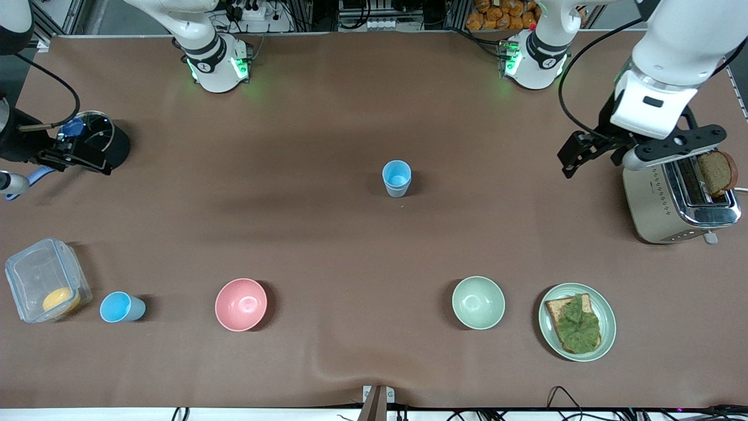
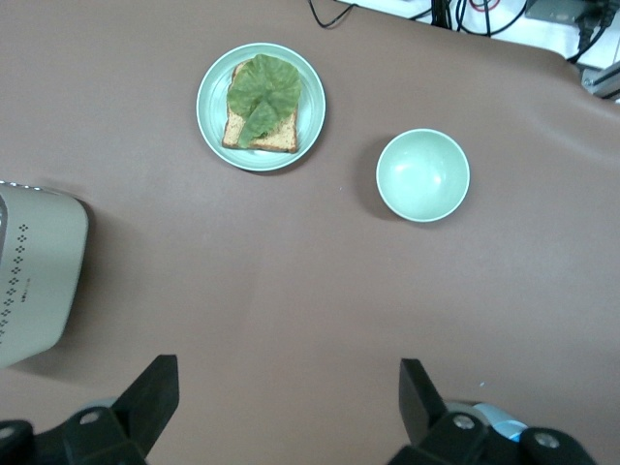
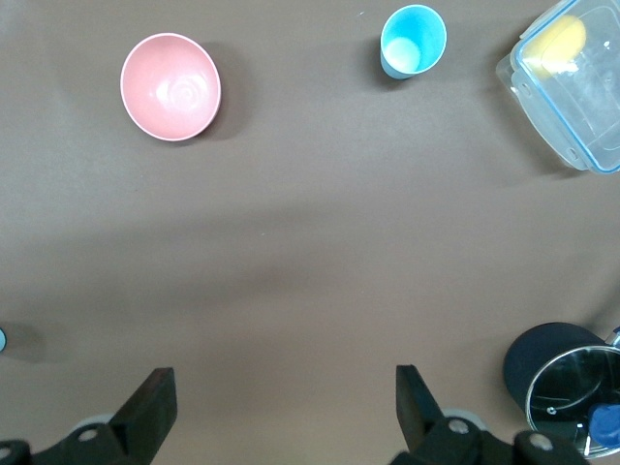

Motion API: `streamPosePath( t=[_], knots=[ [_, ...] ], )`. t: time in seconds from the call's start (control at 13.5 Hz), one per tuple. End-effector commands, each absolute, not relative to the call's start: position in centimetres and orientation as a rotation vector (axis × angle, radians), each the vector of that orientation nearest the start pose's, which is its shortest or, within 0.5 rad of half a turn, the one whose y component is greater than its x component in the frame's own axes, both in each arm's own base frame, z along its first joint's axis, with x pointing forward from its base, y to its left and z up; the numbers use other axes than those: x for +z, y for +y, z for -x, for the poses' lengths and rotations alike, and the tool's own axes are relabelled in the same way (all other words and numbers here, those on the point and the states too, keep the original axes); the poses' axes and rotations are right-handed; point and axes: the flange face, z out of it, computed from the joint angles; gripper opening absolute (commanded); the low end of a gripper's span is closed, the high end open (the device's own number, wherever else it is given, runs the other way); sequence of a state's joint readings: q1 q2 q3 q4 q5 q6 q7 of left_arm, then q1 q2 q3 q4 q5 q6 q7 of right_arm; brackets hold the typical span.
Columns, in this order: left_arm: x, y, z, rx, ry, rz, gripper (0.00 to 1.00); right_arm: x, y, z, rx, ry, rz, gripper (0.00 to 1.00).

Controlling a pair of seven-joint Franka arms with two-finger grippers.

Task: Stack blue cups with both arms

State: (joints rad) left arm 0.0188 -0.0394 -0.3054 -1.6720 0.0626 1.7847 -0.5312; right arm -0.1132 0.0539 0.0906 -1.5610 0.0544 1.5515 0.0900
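Two blue cups [image 1: 397, 178], one stacked in the other, stand upright in the middle of the table. A third blue cup [image 1: 120, 307] stands nearer the front camera toward the right arm's end, beside a clear container; it also shows in the right wrist view [image 3: 412, 41]. My left gripper [image 1: 571, 159] hangs open and empty over bare table next to the toaster; in its wrist view [image 2: 286, 378] nothing lies between the fingers. My right gripper [image 1: 82, 159] hangs open and empty beside a black pot; its wrist view [image 3: 283, 381] shows bare cloth between the fingers. Both grippers are well apart from all the cups.
A pink bowl [image 1: 241, 304], a pale-green bowl [image 1: 478, 302] and a plate [image 1: 608, 327] with toast and lettuce stand along the near edge. A toaster [image 1: 660, 202] holding bread is at the left arm's end. A clear container [image 1: 35, 275] and a lidded black pot [image 1: 114, 143] are at the right arm's end.
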Motion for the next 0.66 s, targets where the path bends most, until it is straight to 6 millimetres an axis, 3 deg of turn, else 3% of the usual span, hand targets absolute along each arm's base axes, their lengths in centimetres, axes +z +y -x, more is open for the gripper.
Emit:
streamPosePath(
  t=[0.0,0.22,0.44,0.59],
  knots=[
    [63.5,-12.8,-54.6,-0.226,-0.272,3.173,1.0,60.9,-0.7,-56.9,0.083,0.159,3.106,1.0],
    [64.2,-9.4,-54.9,-0.205,-0.166,3.18,1.0,62.0,-0.8,-56.9,0.042,0.144,3.161,1.0],
    [64.7,-6.5,-54.9,-0.167,-0.04,3.172,1.0,61.8,-0.8,-56.9,0.052,0.059,3.196,1.0],
    [64.5,-6.0,-54.8,-0.134,-0.028,3.174,1.0,61.4,-1.7,-56.9,0.081,0.009,3.187,1.0]
  ],
)
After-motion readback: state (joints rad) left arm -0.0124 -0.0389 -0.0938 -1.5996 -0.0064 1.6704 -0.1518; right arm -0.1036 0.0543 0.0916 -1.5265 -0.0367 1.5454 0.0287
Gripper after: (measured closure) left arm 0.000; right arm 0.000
